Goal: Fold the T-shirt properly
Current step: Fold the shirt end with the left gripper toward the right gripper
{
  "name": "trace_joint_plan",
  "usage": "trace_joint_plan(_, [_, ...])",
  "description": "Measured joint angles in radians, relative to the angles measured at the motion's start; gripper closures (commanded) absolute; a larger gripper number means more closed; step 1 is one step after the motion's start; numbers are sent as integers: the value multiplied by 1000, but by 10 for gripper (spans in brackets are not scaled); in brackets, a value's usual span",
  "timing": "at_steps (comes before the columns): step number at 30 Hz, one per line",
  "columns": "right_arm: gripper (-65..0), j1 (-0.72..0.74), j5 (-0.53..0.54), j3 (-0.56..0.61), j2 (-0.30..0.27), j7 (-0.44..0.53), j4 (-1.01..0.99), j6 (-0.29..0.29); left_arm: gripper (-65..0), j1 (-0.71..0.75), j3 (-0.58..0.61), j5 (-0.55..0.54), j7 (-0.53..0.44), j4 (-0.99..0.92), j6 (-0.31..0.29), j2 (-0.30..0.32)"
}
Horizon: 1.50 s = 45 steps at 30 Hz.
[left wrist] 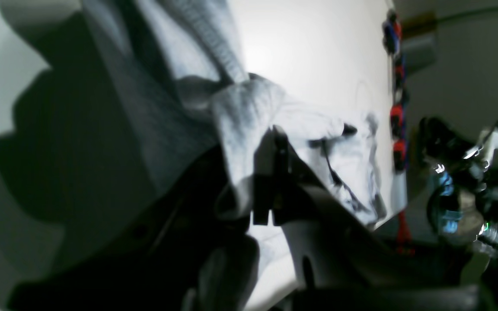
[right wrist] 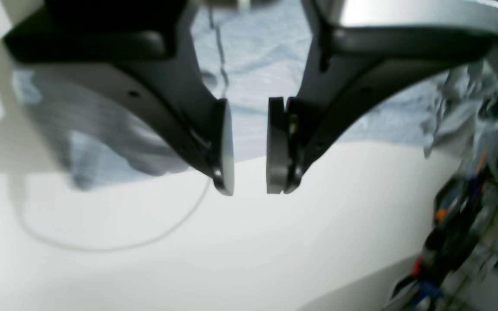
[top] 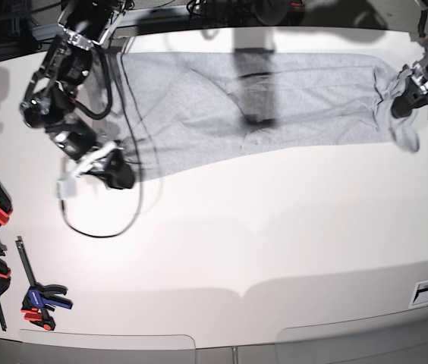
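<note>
Currently the T-shirt [top: 259, 114] lies spread in a long band across the upper part of the white desk [top: 275, 250] in the base view, plain side up, creased near the middle.

Left claw [top: 405, 97], upper right of the base view: clenched on a bunch of the shirt's right-hand end. The left wrist view confirms it, with grey cloth [left wrist: 249, 112] gathered and draped over the closed tips [left wrist: 270, 172].

Right claw [right wrist: 249, 147], centre of the right wrist view: jaws parted, nothing between them, poised over the shirt's near edge [right wrist: 249, 125]. In the base view it sits at the shirt's lower left corner [top: 119, 176].

Step in hand, as I judge it: fold the raised right-hand end over toward the middle with the left claw. The right claw should later close on the edge itself, not on bare desk, and take a single hem layer so the fold stays flat.

Only the base view shows the whole shirt and the clamps [top: 39, 299] at lower left. Only the right wrist view shows the gap between the jaws. A thin cable [right wrist: 115, 246] loops beneath them; best avoided.
</note>
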<state>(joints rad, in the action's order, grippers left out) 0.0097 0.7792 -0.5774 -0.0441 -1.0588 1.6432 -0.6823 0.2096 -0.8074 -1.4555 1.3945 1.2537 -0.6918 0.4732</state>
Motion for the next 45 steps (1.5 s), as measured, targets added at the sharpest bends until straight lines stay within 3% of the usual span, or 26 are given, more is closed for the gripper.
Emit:
trace_joint_plan(5, [-125, -2, 0, -93, -6, 3, 0, 0, 0, 30, 63, 3, -6, 161, 2, -56])
trace_joint_plan(14, [-125, -1, -47, -105, -70, 6, 0, 0, 0, 94, 282, 6, -24, 469, 0, -178])
trace_joint_plan(23, [-124, -2, -46, -103, -70, 5, 0, 0, 0, 92, 480, 23, -71, 500, 0, -259])
trace_joint_plan(32, [-124, -1, -46, -103, -70, 5, 0, 0, -6, 93, 498, 49, -77, 500, 0, -265])
trace_joint_plan(34, [-124, -1, -46, -103, -70, 5, 0, 0, -152, 92, 499, 48, -111, 500, 0, -265])
trace_joint_plan(36, [-124, -1, -46, -103, -70, 5, 0, 0, -247, 92, 499, 46, -123, 500, 0, -265])
trace_joint_plan(45, [-125, -1, -45, -103, -70, 5, 0, 0, -267, 75, 497, 45, -127, 502, 1, -265])
